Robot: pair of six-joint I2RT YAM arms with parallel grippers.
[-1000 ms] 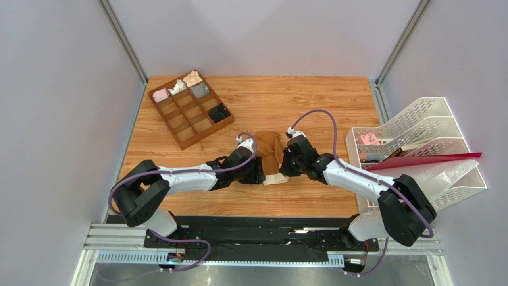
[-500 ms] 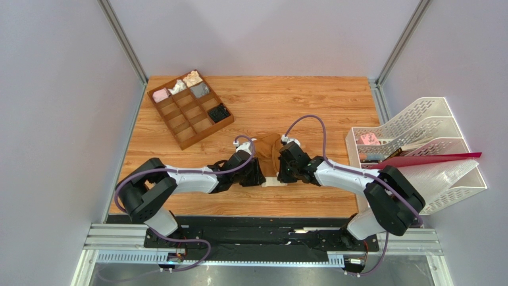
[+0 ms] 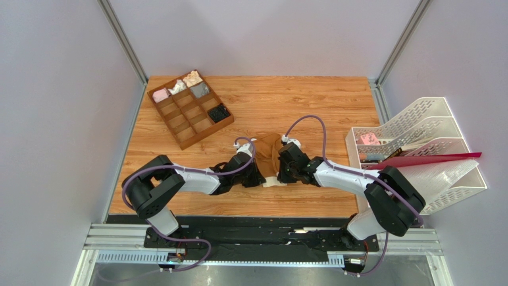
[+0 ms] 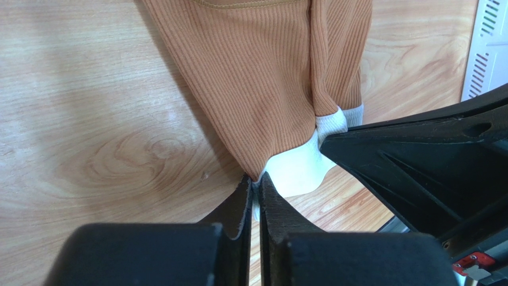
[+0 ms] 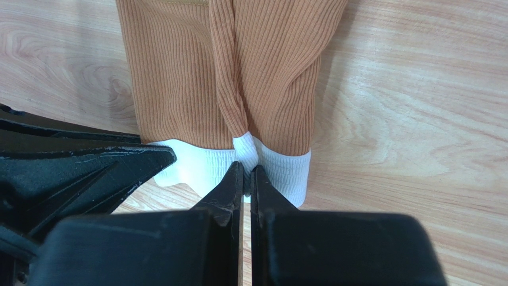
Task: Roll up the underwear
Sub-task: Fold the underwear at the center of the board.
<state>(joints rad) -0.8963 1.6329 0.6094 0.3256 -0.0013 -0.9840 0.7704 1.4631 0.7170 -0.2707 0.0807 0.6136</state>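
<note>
Lying mid-table (image 3: 310, 101), near edge: one underwear (image 3: 269, 149), brown, cream band toward the arms. Two grippers, both on that band. The left gripper (image 4: 255, 186) is pinched on its left corner, the right gripper (image 5: 246, 174) on its middle fold. One divided tray (image 3: 179, 128) sits far left.

A wood-grain table (image 3: 310, 98) filled the middle of the cell, closed in by plain pale-grey walls (image 3: 262, 36) with slanting metal posts (image 3: 122, 39) at the back corners. The light was even and soft, with only faint shadows on the boards. A brown divided tray (image 3: 186, 128) sat at the back left, a white mesh file rack (image 3: 417, 119) at the right edge, and an aluminium rail (image 3: 113, 241) ran along the front.
</note>
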